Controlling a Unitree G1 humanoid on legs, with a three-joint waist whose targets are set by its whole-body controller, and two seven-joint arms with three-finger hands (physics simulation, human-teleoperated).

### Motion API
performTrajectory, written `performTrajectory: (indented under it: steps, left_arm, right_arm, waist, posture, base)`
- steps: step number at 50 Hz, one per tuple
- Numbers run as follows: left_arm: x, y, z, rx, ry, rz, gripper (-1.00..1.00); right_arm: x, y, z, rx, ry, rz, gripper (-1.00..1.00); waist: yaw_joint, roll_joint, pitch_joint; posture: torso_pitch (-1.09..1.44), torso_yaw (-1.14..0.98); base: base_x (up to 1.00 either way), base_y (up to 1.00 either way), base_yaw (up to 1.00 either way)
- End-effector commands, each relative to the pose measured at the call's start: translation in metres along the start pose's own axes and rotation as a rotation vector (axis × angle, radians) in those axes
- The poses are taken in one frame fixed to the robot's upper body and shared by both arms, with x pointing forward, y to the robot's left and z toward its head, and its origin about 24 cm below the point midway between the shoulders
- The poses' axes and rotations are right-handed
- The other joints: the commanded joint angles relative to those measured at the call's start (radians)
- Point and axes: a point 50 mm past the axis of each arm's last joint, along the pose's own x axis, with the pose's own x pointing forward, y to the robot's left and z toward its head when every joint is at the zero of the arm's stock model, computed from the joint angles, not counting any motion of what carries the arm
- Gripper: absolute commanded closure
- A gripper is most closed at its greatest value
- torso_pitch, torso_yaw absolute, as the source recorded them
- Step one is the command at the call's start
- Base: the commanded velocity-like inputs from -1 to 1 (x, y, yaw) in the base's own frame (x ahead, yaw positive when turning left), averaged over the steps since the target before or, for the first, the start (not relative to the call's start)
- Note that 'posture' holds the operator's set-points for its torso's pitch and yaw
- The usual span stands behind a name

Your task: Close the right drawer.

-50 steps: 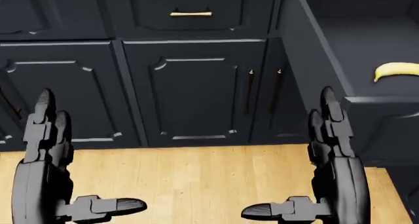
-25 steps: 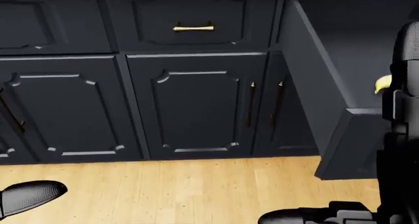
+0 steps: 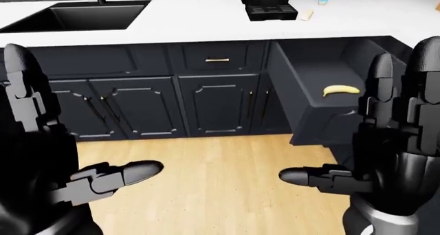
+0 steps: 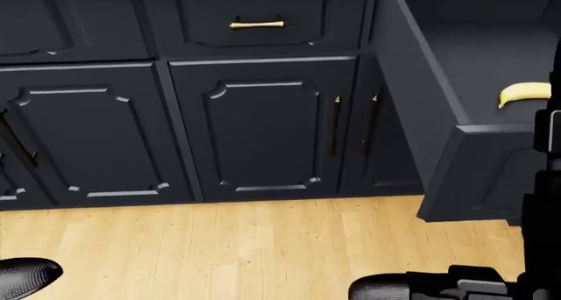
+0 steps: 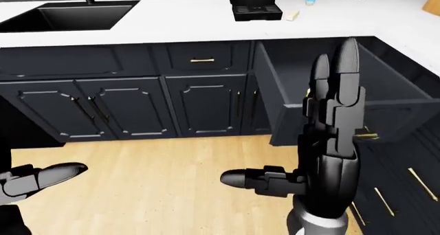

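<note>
— Dark, nearly black cupboards [image 3: 137, 103] run under a white counter [image 3: 192, 23]. Where is the drawer?

— The drawer [image 3: 313, 98] is at the right in the left-eye view. It sticks far out from the cupboards, over the wood floor [image 3: 220, 183]. A yellow banana [image 3: 340, 90] lies inside it.

— Is a hand on it?

— No. The right hand [image 5: 328, 137] is up near the drawer, with its fingers [image 5: 344, 70] straight and pointing up and the thumb sticking out to the left. In the right-eye view it hides part of the drawer, but I cannot tell if it touches. It holds nothing.

— And the other hand?

— The left hand [image 3: 41, 157] is at the left side, well apart from the drawer. Its fingers are spread too, thumb pointing right — nothing in it.

— What else is there?

— A sink [image 3: 82, 16] is set in the counter at the top left. A black machine [image 3: 270, 3] stands at the top, with a small pale thing beside it — too small to tell what. Another drawer [image 3: 216, 57] with a gold handle [image 3: 217, 60] is pushed in, just left of the one that is out.
</note>
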Motion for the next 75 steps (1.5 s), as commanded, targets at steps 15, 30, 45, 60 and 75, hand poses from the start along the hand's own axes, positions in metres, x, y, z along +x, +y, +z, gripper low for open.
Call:
performTrajectory:
  steps: [15, 30, 45, 60, 75]
  left_arm:
    - [0.002, 0.0002, 0.0085, 0.002, -0.048, -0.001, -1.0]
    - [0.0028, -0.0001, 0.0093, -0.008, -0.045, -0.005, -1.0]
    - [0.0012, -0.0002, 0.0092, -0.012, -0.046, -0.005, -1.0]
    - [0.0009, -0.0009, 0.0091, -0.011, -0.048, -0.007, -1.0]
    - [0.0021, -0.001, 0.0097, -0.009, -0.049, -0.006, -1.0]
  right_arm:
    - [0.0055, -0.005, 0.0101, 0.004, -0.059, -0.039, -1.0]
    - [0.003, -0.003, 0.0089, -0.002, -0.052, -0.033, -1.0]
    - [0.0007, 0.002, 0.0054, 0.0, -0.045, -0.023, -1.0]
    - [-0.0004, 0.0021, 0.0049, 0.001, -0.045, -0.023, -1.0]
    - [-0.0003, 0.0027, 0.0043, 0.001, -0.043, -0.02, -1.0]
  waist:
    - [-0.014, -0.002, 0.015]
    - [-0.005, 0.046, 0.004]
    - [-0.005, -0.001, 0.019]
    - [-0.001, 0.005, 0.011]
    - [0.0, 0.024, 0.023]
  posture:
    - [0.0, 0.0]
    - [0.0, 0.0]
    - [0.0, 0.0]
    - [0.0, 0.0]
    - [0.0, 0.0]
  base:
    - [0.0, 0.0, -0.18]
    - [-0.06, 0.0, -0.33]
    - [-0.11, 0.0, -0.26]
    - [-0.11, 0.0, -0.24]
    - [-0.11, 0.0, -0.23]
